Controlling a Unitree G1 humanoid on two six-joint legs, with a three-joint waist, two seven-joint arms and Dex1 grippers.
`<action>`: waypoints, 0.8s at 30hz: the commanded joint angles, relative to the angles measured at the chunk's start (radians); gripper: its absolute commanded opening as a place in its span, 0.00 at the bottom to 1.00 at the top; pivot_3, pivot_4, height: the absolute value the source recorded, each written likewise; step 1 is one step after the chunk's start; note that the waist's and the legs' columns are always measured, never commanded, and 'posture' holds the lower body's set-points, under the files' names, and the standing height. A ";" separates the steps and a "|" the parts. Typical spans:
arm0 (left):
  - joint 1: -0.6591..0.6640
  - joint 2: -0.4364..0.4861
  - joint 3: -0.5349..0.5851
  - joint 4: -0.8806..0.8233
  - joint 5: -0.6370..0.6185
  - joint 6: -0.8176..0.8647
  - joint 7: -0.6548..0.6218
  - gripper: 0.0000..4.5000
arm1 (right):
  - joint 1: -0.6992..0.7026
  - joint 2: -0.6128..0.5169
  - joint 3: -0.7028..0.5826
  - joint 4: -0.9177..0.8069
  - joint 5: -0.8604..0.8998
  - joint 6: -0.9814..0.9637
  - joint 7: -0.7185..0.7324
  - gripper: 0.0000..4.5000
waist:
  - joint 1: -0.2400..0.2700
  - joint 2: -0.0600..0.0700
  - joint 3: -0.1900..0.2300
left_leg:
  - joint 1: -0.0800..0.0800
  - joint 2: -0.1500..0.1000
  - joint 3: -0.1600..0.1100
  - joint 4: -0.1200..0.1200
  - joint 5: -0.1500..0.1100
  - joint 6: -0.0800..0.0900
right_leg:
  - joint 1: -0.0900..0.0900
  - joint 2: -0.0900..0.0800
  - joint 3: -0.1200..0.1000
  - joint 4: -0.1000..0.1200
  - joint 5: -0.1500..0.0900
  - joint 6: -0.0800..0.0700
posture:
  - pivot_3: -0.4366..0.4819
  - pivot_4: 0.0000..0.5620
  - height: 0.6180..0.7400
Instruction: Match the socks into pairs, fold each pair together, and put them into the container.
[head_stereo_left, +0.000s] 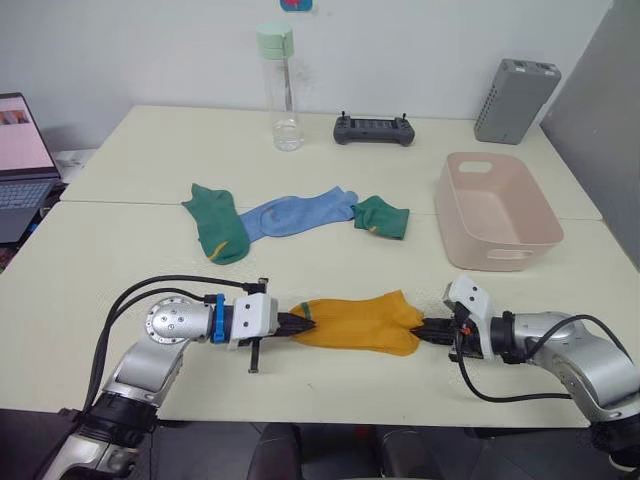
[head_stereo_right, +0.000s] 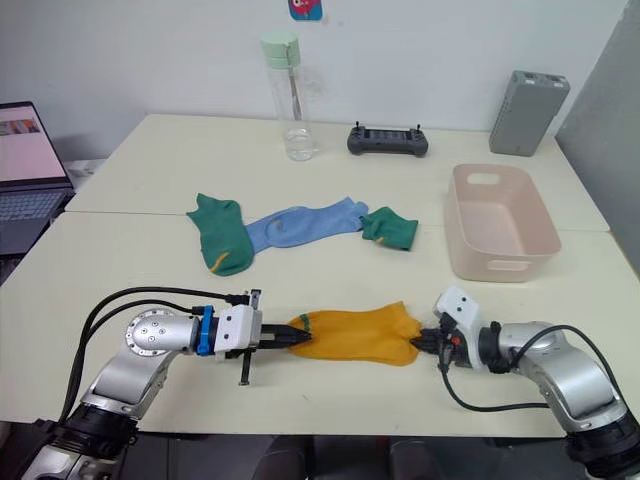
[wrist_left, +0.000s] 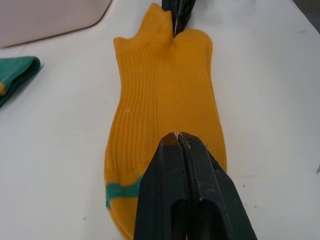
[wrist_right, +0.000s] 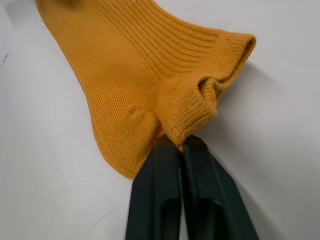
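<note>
A mustard-yellow sock (head_stereo_left: 358, 322) lies flat near the front edge of the pale surface (head_stereo_left: 150, 250), between two robot arms. The left gripper (head_stereo_left: 297, 324) has its black fingers (wrist_left: 185, 185) closed and empty over the toe end, by a thin green stripe; the right gripper (head_stereo_left: 432, 331) has its fingers (wrist_right: 175, 195) closed on the ribbed cuff. From where I stand I cannot tell whether this is one sock or both yellow ones stacked.

Farther back lie a dark green sock (head_stereo_left: 218, 224), a light blue sock (head_stereo_left: 298, 212) and a second green sock (head_stereo_left: 381, 216), touching in a row. The pink container (head_stereo_left: 497, 210) sits empty to the right, well apart from the yellow sock.

The step in hand looks like the fold. To do it well, I judge one gripper should lift its end only slightly and carry it over to meet the other end (keeping the other end pinned), so edges line up without dragging or bunching the soft knit.
</note>
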 joint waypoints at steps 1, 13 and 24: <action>-0.056 -0.042 -0.035 -0.044 -0.038 0.150 0.019 0.00 | -0.030 -0.020 -0.030 0.004 0.035 0.007 0.039 0.01 | 0.001 0.000 0.000 | 0.000 0.000 0.000 0.000 0.000 0.000 | 0.000 0.000 0.000 0.000 0.000 0.000 | 0.48 0.27 1.00; -0.181 -0.154 -0.200 0.110 0.153 0.191 0.094 0.00 | -0.085 -0.044 -0.021 0.003 0.091 0.017 0.133 0.01 | -0.004 0.000 0.000 | 0.000 0.000 -0.001 0.000 0.000 0.000 | 0.000 0.001 0.000 0.000 0.003 0.005 | 0.48 0.27 1.00; -0.154 -0.163 -0.200 0.145 0.161 0.198 0.107 0.00 | -0.230 0.167 -0.043 -0.076 0.382 0.236 0.046 0.01 | -0.001 0.000 -0.001 | 0.000 0.000 -0.001 0.001 0.000 0.000 | 0.002 0.001 0.000 0.000 0.001 0.002 | 0.48 0.27 1.00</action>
